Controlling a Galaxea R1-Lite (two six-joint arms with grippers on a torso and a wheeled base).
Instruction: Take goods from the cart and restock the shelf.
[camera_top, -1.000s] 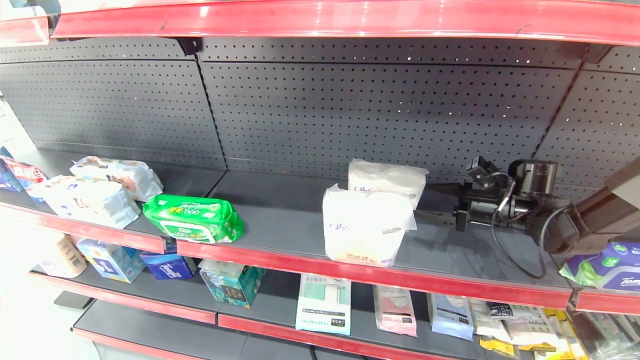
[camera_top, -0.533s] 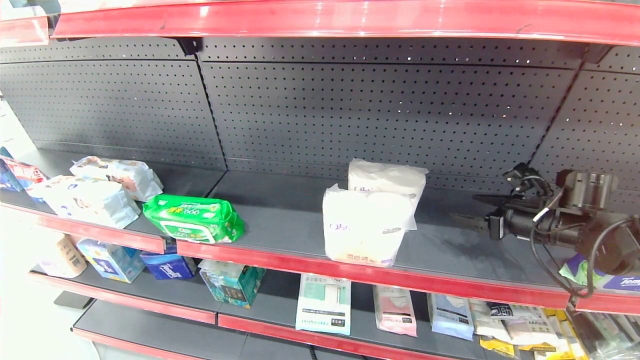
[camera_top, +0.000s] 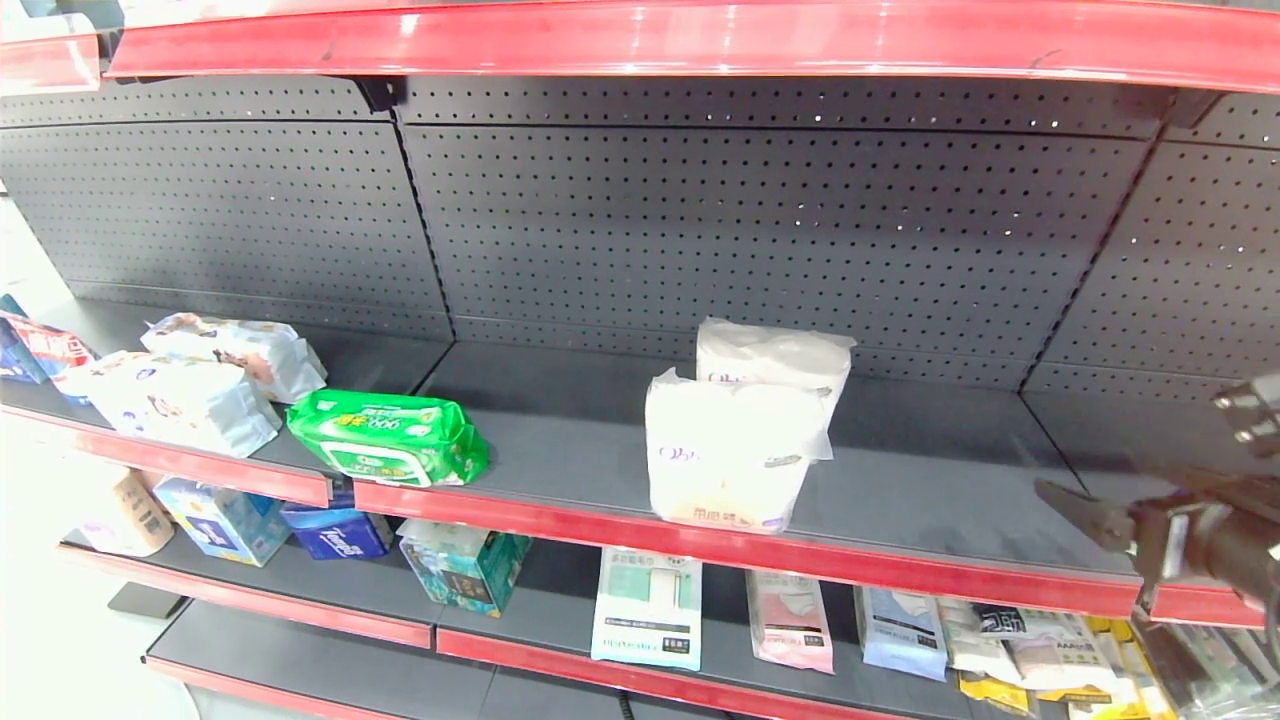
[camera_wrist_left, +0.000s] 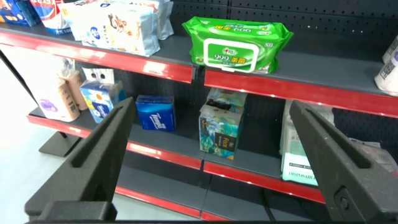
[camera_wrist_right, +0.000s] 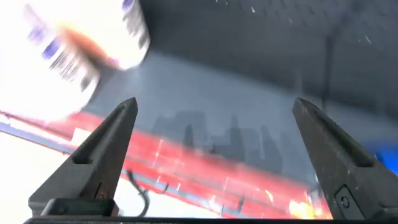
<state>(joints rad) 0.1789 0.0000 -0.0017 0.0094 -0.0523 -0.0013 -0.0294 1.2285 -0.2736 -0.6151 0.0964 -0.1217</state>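
- White packs (camera_top: 730, 455): likely light and squashy with slick film; pinch across the narrow sides, gently.
- Right gripper (camera_top: 1100, 500): empty, fingers apart, by the shelf's (camera_top: 940, 480) right front corner. Left gripper (camera_wrist_left: 211, 109): also apart, empty.
- Red lip (camera_top: 600, 522): the edge to clear.
- Packs stand mid-shelf, one behind the other; open deck to their right, back to the pegboard (camera_top: 750, 220).

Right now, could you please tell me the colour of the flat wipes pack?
The wipes pack is bright green with a white label; left wrist view.
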